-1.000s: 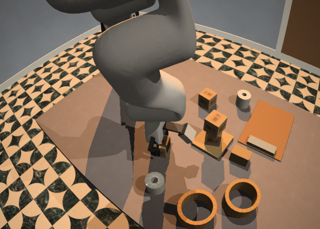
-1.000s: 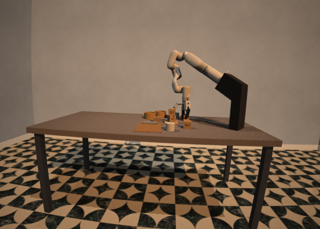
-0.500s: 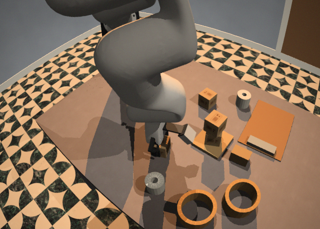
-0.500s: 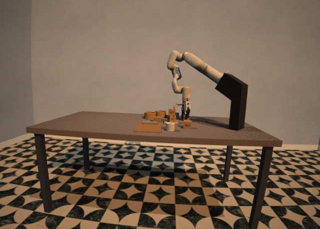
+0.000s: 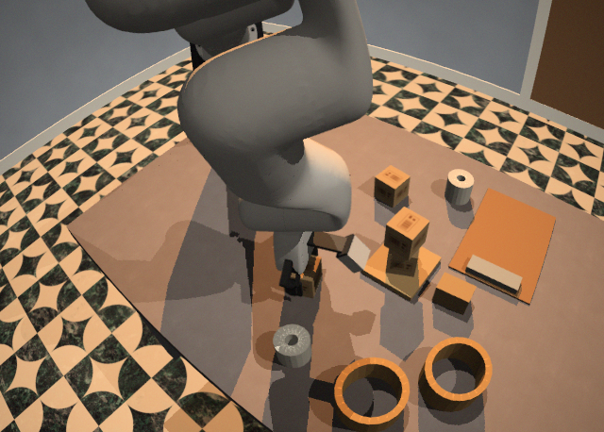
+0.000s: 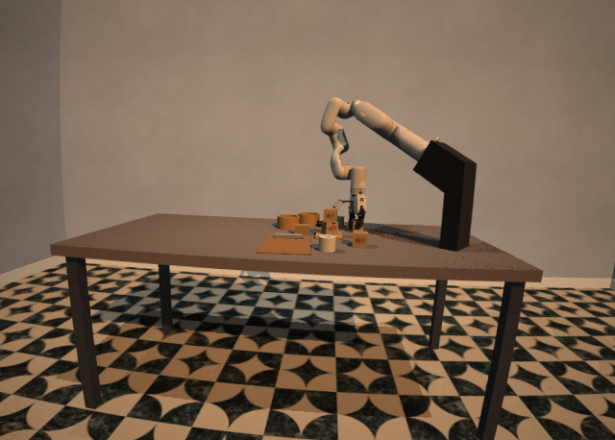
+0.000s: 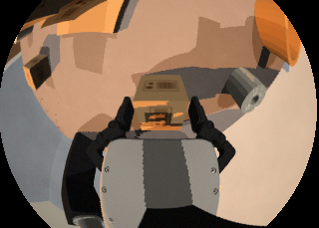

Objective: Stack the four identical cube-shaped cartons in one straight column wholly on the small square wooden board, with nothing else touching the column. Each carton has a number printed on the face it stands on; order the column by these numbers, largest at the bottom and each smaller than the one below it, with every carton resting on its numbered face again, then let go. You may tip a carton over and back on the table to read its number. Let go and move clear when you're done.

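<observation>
Two cartons are stacked on the square wooden board [image 5: 380,272]: an upper carton [image 5: 407,228] [image 6: 330,213] and a lower carton [image 5: 400,265] [image 6: 330,228]. A third carton [image 5: 392,186] [image 6: 359,239] [image 7: 37,71] stands on the table behind the board in the top view. My gripper [image 5: 295,277] [image 6: 356,222] [image 7: 160,103] is open, pointing down low over the table. The fourth carton [image 5: 311,282] [image 7: 160,86] is on the table between its open fingers, with a visible gap on each side in the wrist view. The numbered undersides are hidden.
A plain orange block [image 5: 453,293] [image 6: 301,229] lies close to the board. A grey hollow cylinder [image 5: 293,357] [image 7: 240,91] stands near my gripper. Two orange rings [image 5: 338,393] [image 5: 487,369], a white roll [image 5: 459,191] [image 6: 327,244] and an orange mat [image 5: 507,232] bearing a pale bar are farther out.
</observation>
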### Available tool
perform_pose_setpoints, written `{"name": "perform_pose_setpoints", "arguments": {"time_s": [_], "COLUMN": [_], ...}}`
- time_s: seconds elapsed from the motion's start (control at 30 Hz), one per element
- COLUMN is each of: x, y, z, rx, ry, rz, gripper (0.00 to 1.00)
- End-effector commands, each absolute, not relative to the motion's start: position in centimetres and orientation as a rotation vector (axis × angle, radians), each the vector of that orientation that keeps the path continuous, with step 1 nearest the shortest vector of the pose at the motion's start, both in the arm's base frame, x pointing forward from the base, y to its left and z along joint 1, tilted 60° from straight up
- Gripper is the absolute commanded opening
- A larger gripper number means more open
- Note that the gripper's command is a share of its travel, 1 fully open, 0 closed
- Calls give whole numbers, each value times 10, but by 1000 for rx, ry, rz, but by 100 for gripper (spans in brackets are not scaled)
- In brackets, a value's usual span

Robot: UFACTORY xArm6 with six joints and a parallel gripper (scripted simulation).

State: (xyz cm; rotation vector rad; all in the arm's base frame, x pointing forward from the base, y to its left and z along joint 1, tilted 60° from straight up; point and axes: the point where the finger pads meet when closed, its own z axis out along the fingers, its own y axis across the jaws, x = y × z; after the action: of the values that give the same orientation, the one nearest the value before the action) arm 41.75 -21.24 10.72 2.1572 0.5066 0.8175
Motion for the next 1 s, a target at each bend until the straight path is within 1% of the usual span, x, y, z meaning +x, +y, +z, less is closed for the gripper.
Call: {"name": "perform_pose_setpoints", "arguments": {"time_s": [0.0,0.2,0.23,0.97], "x": [417,417,417,417], "y": [-212,-212,-212,-212], "z": [107,107,107,107], "rx": [2157,2157,2157,2157], "ry": [507,507,507,507], "rz": [818,818,818,818], "gripper": [100,100,0,0]}}
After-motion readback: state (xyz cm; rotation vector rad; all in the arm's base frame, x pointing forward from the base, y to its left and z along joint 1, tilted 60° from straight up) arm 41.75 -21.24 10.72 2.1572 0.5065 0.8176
